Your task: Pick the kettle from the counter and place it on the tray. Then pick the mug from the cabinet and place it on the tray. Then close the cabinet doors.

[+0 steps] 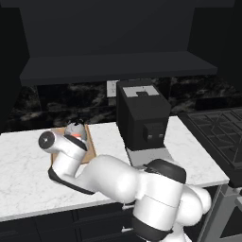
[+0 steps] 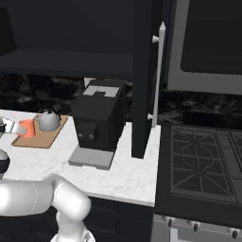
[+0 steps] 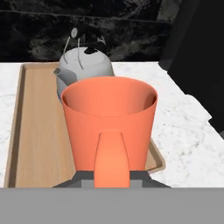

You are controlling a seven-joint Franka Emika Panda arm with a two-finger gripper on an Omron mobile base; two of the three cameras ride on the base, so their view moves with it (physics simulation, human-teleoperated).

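The gripper (image 3: 111, 186) is shut tight on the mug (image 3: 109, 122), holding it by its handle. The mug stands upright just ahead of the hand, over the near edge of the tray (image 3: 37, 131). The kettle (image 3: 83, 70) sits on the tray right behind the mug, so I think the mug should go straight down.

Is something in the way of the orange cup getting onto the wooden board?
Nothing visible blocks it. The small bright orange mug, held by its handle in the gripper, is over the flat tan wooden tray. The squat silver-grey kettle sits at the tray's far end, with bare board nearer.
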